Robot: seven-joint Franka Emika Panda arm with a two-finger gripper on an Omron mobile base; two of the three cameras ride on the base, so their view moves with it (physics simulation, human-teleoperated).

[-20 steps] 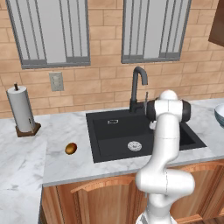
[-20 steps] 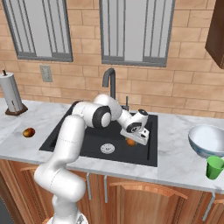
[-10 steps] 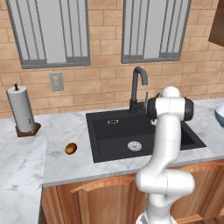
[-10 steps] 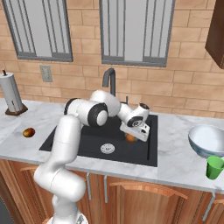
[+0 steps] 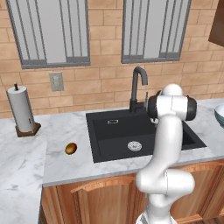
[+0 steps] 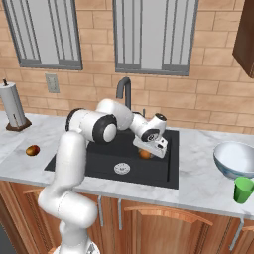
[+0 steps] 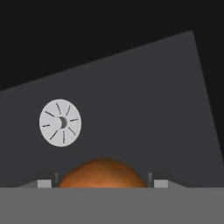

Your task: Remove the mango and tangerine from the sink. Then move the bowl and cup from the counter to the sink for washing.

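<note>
Left base view: your arm has swung a little toward 3 o'clock in the last second, its upper joint now standing over the sink's [image 5: 105, 127] 3 o'clock side. The mango [image 5: 71, 148] lies on the desk [image 5: 57, 164] at 9 o'clock of the basin, so that half looks done.

Right base view: the claw [image 6: 149, 150] has lifted slightly and the tangerine [image 6: 145, 154] has come up with it, sitting right under the hand at 3 o'clock of the drain [image 6: 121, 168]. You seem to be carrying it out. The bowl [image 6: 236, 158] and cup [image 6: 243, 190] wait on the desk at 3 o'clock.

Hand view: the tangerine [image 7: 103, 173] is round, smooth, bright orange, snug between the fingers [image 7: 44, 183]. The jaws stand wide, closed on the fruit. The drain [image 7: 60, 123] lies at 10 o'clock.
</note>
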